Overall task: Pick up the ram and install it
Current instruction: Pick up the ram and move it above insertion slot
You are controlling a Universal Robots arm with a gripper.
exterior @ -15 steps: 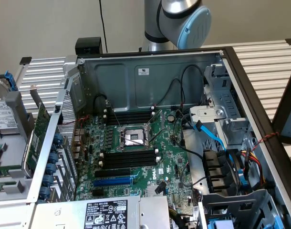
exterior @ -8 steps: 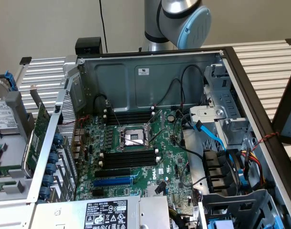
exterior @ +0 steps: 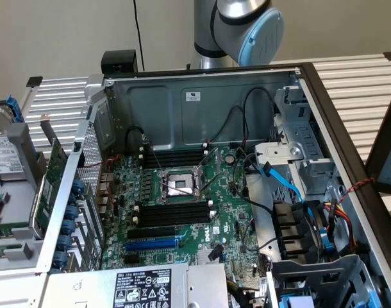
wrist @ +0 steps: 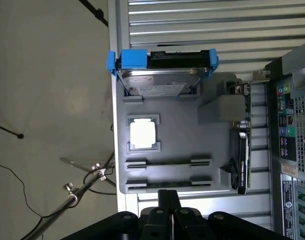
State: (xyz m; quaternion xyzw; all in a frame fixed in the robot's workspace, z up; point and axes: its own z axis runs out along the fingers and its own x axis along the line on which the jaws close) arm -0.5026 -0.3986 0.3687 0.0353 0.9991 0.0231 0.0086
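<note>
Just ahead of the gripper [wrist: 168, 195], in the nearer of two long narrow holders on a gray parts tray [wrist: 182, 135], sits the ram [wrist: 150, 185]. The wrist view sees it edge-on, as a thin, dark, faintly green strip running between the holder's two gray end blocks (chips and label cannot be made out from this angle). The second holder [wrist: 167, 162], just beside it, shows a similar dark strip. The gripper's black fingers are pressed together with nothing visible between them. They hover at the tray's edge close to the ram; whether they touch it I cannot tell.

The tray carries more parts. A hard drive [wrist: 160, 85] sits in a blue caddy at the far end, and a processor [wrist: 142, 134] lies flat in a square recess between the drive and the holders. A green expansion card [wrist: 242, 150] stands on edge along the side nearest the computer.

In the exterior view the open computer case [exterior: 157, 109] lies on a slatted table [exterior: 362, 83], with the robot arm [exterior: 237, 29] behind it. Inside is a green motherboard [exterior: 227, 212] with the processor socket [exterior: 176, 185] at its middle. Black memory slots with white end clips [exterior: 170, 215] flank the socket and hold nothing. A labelled power supply [exterior: 141, 289] fills the near corner, and a blue data cable [exterior: 286, 185] crosses toward the drive bays.
</note>
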